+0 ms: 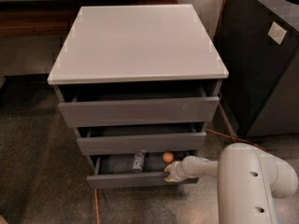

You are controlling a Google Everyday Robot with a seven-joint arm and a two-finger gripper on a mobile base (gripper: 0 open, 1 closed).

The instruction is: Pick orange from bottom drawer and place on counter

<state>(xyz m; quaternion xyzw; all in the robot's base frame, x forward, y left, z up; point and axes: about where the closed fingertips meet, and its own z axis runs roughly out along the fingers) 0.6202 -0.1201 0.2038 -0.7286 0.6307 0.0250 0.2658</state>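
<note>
The orange lies inside the bottom drawer, toward its right side, and the drawer is pulled open. My gripper is at the drawer's front edge, just below and in front of the orange, at the end of the white arm that reaches in from the lower right. The counter is the light grey top slab of the cabinet, with nothing on it.
A small can or bottle lies in the bottom drawer left of the orange. The two upper drawers stand slightly open. A dark cabinet stands to the right, with an orange cable on the speckled floor.
</note>
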